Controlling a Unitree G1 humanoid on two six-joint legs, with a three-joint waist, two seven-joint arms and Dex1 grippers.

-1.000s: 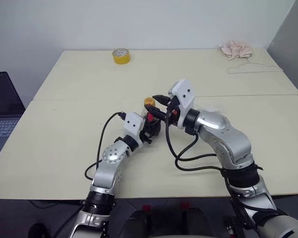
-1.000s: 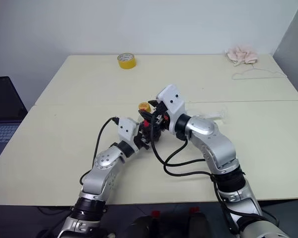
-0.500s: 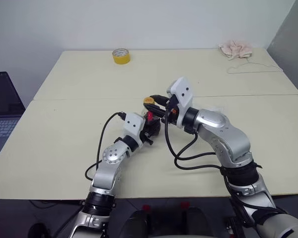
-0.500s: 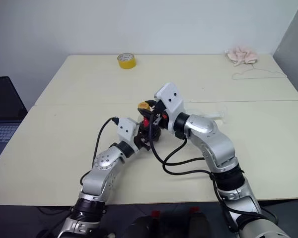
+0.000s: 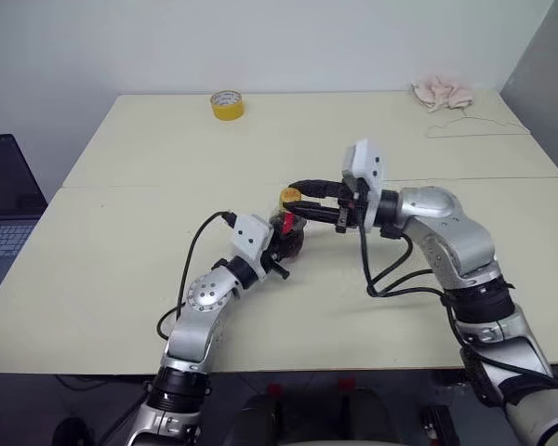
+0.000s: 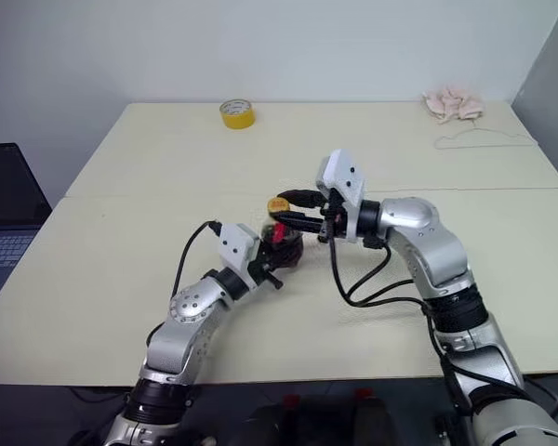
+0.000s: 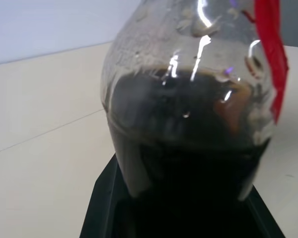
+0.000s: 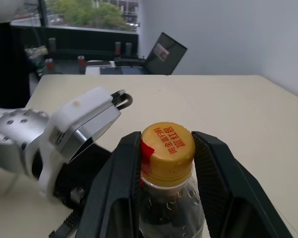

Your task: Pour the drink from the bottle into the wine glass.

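The bottle (image 5: 286, 238) stands upright at the table's middle, with the dark drink (image 7: 188, 163) filling its lower body. A red label strip (image 7: 270, 49) runs down its side. My left gripper (image 5: 283, 247) is shut on the bottle's body from the near left. My right gripper (image 5: 291, 201) reaches in level from the right, and its black fingers (image 8: 120, 173) are shut on the yellow cap (image 8: 167, 146) from both sides. The wine glass is hidden.
A yellow tape roll (image 5: 227, 105) sits at the far edge of the table (image 5: 121, 279). A pink cloth (image 5: 442, 93) and a thin wire hanger (image 5: 474, 126) lie at the far right. A laptop (image 5: 5, 209) stands off the table's left side. Black cables loop under both wrists.
My right wrist has swung out to the right, so its fingers now point left across the cap and have closed on it. The left fingers have tightened on the bottle, which has shifted slightly to the right.
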